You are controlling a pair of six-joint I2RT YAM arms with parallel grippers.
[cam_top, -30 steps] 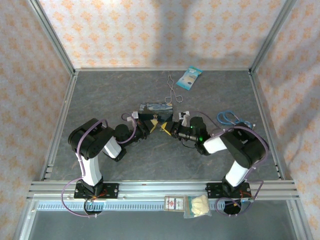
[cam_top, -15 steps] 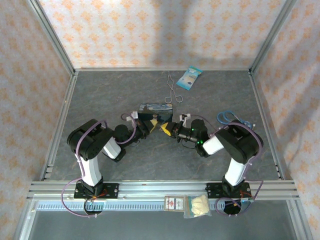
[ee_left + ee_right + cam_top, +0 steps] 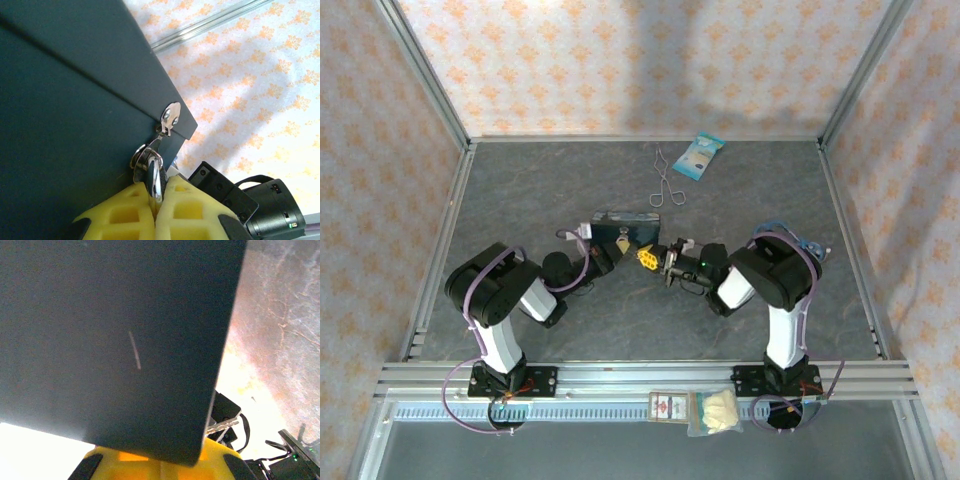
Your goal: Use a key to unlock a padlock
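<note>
Tin wall crowds padlock in L jaws; tongs beyond.

Place: a robot test cell in a lab, not a home or a shop.
Frame: bare aluminium profile posts rise at the corners and box the workspace in.
Walls: flat panels carry a repeating orange floral print, like a backdrop.
Table: a grey stone-look table with metal edging along its sides.
Mounting: a slotted aluminium rail along the near edge carries the left arm and the right arm on bolted plates.
Wiring: purple cables loop openly around the bases.
</note>
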